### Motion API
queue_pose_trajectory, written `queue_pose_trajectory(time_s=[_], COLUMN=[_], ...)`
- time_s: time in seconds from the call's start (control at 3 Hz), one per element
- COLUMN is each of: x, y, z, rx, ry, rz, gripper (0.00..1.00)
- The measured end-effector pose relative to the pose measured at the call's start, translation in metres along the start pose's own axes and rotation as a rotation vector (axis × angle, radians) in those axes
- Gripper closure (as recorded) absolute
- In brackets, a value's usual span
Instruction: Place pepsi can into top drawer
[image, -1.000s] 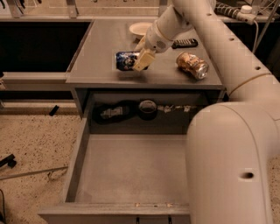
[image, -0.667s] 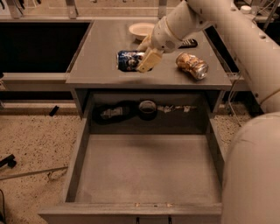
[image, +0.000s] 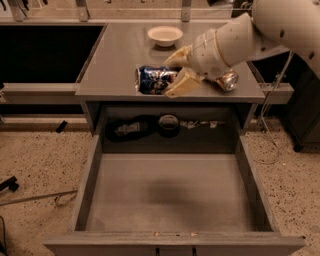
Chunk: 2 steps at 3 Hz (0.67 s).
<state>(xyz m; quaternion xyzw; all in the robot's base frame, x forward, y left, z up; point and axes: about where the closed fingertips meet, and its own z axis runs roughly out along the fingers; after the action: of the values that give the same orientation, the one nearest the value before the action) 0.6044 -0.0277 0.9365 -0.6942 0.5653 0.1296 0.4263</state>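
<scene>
The pepsi can (image: 151, 79) lies on its side, blue with white markings, near the front edge of the grey countertop (image: 115, 60). My gripper (image: 168, 77) reaches in from the right, and its two tan fingers (image: 183, 83) clamp the can's right end from behind and in front. Whether the can rests on the counter or hangs just above it I cannot tell. The top drawer (image: 170, 195) stands pulled fully open below the counter, with its grey floor bare and its thick front panel (image: 175, 243) nearest the camera.
A tan-gold and silver can (image: 228, 80) lies on the counter, partly hidden behind my wrist. A white bowl (image: 165, 35) stands at the back of the counter. Dark items and a round roll (image: 169, 124) sit in the cavity behind the drawer. Speckled floor lies on both sides.
The pepsi can has moved with my gripper toward the counter's front edge. My arm has shifted right and up, uncovering the drawer's right side.
</scene>
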Motion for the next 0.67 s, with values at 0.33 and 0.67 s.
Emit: queue_pose_trajectory(time_s=[0.33,0.67], x=[0.008,0.054], y=[0.043,0.082], z=[-0.002,-0.004], rx=[0.06,0.148], ry=[-0.045,0.011], rz=[0.011,0.1], gripper=[1.0,1.0])
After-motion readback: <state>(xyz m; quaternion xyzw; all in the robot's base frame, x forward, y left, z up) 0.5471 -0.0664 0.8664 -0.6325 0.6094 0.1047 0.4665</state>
